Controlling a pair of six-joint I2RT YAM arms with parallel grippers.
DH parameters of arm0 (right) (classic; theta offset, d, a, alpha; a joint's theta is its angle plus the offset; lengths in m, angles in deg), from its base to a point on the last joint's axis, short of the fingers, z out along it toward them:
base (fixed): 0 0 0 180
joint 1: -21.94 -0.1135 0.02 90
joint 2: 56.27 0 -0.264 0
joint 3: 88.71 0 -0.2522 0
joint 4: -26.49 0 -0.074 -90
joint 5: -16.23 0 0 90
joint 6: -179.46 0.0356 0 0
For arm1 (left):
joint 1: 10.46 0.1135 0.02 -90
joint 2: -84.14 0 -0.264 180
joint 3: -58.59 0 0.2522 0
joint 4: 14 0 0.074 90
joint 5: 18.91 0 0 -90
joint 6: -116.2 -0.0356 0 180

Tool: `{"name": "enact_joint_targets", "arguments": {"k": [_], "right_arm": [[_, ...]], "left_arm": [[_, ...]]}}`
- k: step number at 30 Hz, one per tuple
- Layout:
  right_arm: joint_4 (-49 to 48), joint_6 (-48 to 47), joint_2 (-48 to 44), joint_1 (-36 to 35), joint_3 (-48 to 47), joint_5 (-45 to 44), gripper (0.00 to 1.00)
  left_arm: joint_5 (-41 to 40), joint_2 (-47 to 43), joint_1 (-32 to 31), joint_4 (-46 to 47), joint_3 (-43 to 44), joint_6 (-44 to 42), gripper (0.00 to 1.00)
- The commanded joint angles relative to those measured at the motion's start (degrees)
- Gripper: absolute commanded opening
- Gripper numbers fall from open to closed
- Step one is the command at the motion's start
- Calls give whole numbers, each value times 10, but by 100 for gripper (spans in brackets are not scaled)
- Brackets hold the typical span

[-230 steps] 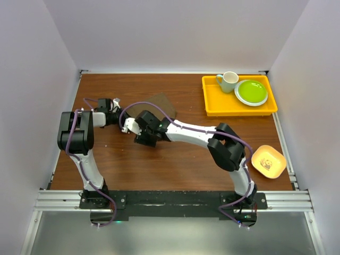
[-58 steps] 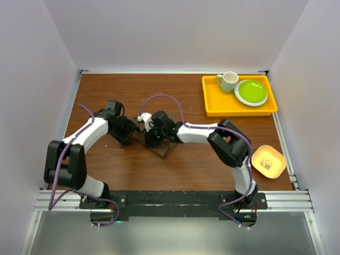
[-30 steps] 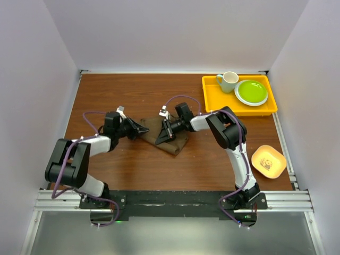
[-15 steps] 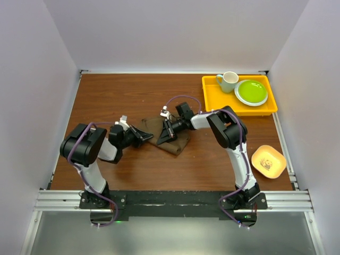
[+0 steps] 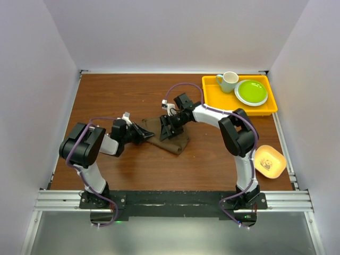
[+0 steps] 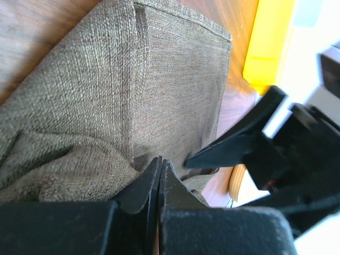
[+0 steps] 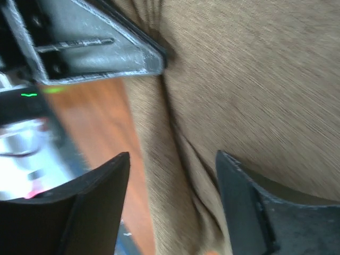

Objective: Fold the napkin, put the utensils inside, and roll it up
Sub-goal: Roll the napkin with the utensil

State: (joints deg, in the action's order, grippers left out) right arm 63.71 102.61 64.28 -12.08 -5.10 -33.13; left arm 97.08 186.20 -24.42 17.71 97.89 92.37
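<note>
The napkin (image 5: 171,137) lies folded in a dark brown bundle at the middle of the table. It fills the left wrist view (image 6: 159,79) and the right wrist view (image 7: 255,79). My left gripper (image 5: 147,134) is shut, its tips (image 6: 160,160) pressed against the napkin's left edge with nothing seen between them. My right gripper (image 5: 167,125) hovers over the napkin's far part, open, jaws (image 7: 172,155) spread with only cloth below. One right finger (image 6: 239,139) shows in the left wrist view. The utensils are out of view.
A yellow tray (image 5: 212,109) at the back right holds a cup (image 5: 229,81) and a green plate (image 5: 252,91). A small yellow bowl (image 5: 269,161) sits near the table's right edge. White walls enclose the table on three sides.
My right gripper is still open over the napkin, and its arm has moved only a little. The left gripper stays shut at the napkin's left edge.
</note>
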Motion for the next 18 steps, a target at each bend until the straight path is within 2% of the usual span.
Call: {"name": "enact_joint_targets", "arguments": {"k": [1,5,8,13,17,18], "right_arm": [[88,-128,-72,-73,-22,-203,75],[81,-205,-84,-149,-9,-425,74],[60,-231,-80,-194,3,-518,73],[32,-242,-62,-220,4,-566,68],[26,-241,-45,-221,-1,-593,58],[29,-240,-39,-220,-1,-594,50]], "left_arm": [[-36,31,1,-130,3,-63,0],[-36,26,1,-179,27,-75,0],[-33,19,1,-209,37,-78,0],[-27,11,1,-244,50,-75,0],[-24,2,2,-270,61,-75,0],[-23,0,2,-273,62,-75,0]]}}
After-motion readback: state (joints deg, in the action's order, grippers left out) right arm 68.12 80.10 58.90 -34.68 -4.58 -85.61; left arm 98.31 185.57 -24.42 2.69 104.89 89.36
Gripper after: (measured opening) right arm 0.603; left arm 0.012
